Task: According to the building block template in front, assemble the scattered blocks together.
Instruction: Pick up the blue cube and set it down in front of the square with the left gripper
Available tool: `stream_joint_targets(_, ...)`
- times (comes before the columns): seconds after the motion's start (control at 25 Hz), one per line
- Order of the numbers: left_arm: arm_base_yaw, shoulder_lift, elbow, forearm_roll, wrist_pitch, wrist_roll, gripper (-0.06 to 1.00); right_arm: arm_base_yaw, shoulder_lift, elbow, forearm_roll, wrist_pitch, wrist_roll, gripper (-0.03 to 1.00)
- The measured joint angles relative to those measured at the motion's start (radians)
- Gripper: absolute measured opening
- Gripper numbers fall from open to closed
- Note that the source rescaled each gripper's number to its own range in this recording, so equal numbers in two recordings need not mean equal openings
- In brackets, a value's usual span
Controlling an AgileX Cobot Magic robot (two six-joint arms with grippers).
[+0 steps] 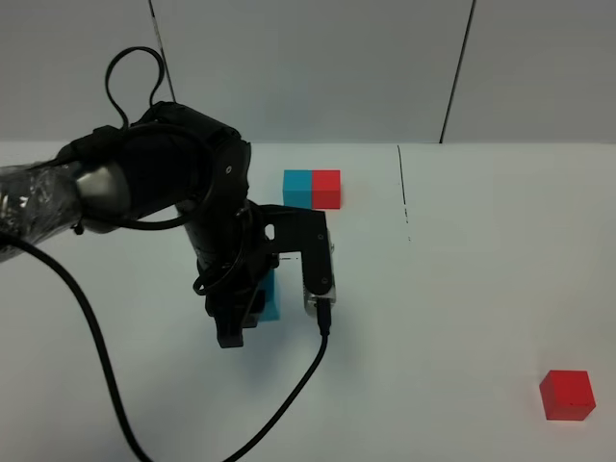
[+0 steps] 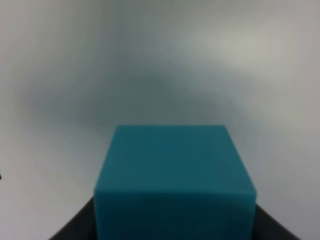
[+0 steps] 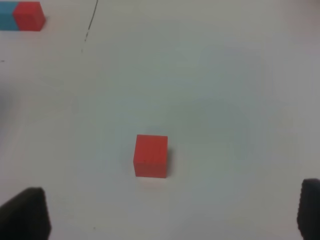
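Smooth white table (image 1: 462,289), matte cyan cube (image 2: 172,165) in left gripper (image 1: 252,313), red cube (image 1: 566,395)

Your white table (image 1: 462,289) holds: cyan-red template bar (image 1: 312,189), far middle; red cube (image 1: 566,395), near right, well apart from it. One cyan cube (image 1: 272,300), left of centre, mostly hidden; you cannot tell whether it rests on the surface.

The left arm (image 1: 192,183) is black and chunky, with round joints. One part is wrapped in shiny, crinkly grey plastic (image 1: 29,207). A thin black cable (image 1: 130,72) makes a loop on top. A thick black cable (image 1: 91,327) trails from it. A small silver-grey box (image 1: 319,279) has a black cord (image 1: 289,395) coming out. The right gripper (image 3: 167,212) has dark, blocky fingers (image 3: 25,215).
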Motion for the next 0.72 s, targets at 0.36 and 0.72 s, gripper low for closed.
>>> stream_joint_targets(0.36,-0.066,0.206,-0.206,0.023,0.069,-0.059,0.00,0.000,0.000,0.000,0.000,0.000,0.000,1.00)
stream_joint_targets(0.72,-0.105,0.334,-0.327,0.029,0.091,-0.094,0.00,0.000,0.000,0.000,0.000,0.000,0.000,1.00)
